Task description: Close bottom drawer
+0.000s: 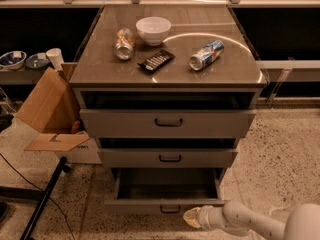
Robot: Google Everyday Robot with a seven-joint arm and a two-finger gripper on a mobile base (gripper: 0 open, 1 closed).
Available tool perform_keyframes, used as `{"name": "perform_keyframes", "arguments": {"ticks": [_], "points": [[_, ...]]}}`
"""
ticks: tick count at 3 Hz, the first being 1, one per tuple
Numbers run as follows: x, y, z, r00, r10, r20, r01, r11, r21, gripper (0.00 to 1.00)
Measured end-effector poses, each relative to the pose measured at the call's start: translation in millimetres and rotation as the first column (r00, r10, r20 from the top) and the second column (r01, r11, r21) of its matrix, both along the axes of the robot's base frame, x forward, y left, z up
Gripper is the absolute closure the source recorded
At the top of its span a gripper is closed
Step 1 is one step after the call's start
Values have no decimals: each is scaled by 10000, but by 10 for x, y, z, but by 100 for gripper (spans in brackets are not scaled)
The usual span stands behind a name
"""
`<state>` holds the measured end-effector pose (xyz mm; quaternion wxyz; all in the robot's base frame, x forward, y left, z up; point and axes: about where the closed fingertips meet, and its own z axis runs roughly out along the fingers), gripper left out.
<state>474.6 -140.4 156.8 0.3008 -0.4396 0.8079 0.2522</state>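
Observation:
The bottom drawer (165, 205) of the grey cabinet stands pulled out, a wide shallow box with a low front panel and a small dark bar handle (170, 209) at centre. Its inside looks empty. My gripper (192, 218) is at the end of a white arm coming in from the lower right. It sits against the lower right part of the drawer's front panel, just right of the handle.
The middle drawer (167, 157) and top drawer (167, 122) are slightly out. On the cabinet top are a white bowl (153, 30), two cans (124, 43) (206, 54) and a dark wrapped snack bar. An open cardboard box (47, 109) and a black stand leg (42, 201) are at left.

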Motion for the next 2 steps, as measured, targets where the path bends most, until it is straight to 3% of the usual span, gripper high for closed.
{"name": "perform_keyframes", "arguments": {"ticks": [1,2], "points": [[323,224,32,9997,-201,160,202,9998,-50,100],[330,237,33,9996,-218,175,219,9997,-50,100]]}}
